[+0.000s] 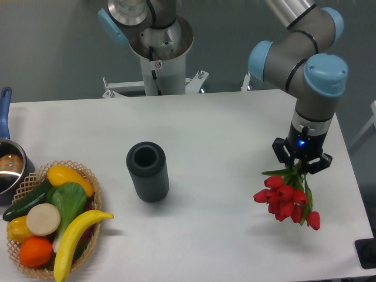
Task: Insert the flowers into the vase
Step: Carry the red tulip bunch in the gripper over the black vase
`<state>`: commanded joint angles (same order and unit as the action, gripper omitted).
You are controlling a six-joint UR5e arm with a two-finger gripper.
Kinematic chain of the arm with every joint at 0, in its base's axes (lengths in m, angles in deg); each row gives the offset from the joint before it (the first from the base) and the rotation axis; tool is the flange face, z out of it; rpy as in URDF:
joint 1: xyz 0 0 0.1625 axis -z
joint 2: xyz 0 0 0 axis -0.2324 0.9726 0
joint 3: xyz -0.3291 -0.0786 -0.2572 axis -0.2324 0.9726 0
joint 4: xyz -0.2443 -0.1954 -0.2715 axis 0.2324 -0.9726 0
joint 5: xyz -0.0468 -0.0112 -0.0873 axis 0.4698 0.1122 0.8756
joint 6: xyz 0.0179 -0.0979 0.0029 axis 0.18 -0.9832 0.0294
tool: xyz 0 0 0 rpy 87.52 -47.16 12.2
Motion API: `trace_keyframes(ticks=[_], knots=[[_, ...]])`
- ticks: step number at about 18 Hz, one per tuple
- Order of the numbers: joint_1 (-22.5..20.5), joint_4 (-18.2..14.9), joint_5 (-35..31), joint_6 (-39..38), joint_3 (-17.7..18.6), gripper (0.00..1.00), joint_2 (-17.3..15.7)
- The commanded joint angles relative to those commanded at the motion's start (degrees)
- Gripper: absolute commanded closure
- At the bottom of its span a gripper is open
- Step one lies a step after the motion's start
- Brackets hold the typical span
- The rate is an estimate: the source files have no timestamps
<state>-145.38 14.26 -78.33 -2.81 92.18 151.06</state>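
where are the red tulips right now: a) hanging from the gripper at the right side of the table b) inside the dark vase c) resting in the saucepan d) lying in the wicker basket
a: the tulips hang, buds down, from the gripper near the table's right side, well apart from the vase, whose mouth shows no flowers in it.

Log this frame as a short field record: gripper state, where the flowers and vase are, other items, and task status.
gripper: gripper at the right side of the table, shut on the flowers
flowers: flowers, red buds hanging down and toward the camera below the gripper
vase: vase, upright, mouth open, mid-table, well left of the flowers
other items: wicker basket of toy produce at front left; saucepan at left edge
task status: flowers not yet in vase
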Motion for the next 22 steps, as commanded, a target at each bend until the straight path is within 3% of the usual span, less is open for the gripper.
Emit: trace_keyframes(ticks=[4, 7, 10, 22], knots=[[-0.09, -0.45, 1.66, -1.14, -0.53, 1.00, -0.88], [-0.44, 0.52, 11.31, -7.18, -0.01, 1.00, -0.97], [0.09, 3.41, 16.86, -10.71, 0.87, 1.00, -2.45], [0.44, 3.86, 56.32, -16.60, 2.37, 1.00, -3.78]])
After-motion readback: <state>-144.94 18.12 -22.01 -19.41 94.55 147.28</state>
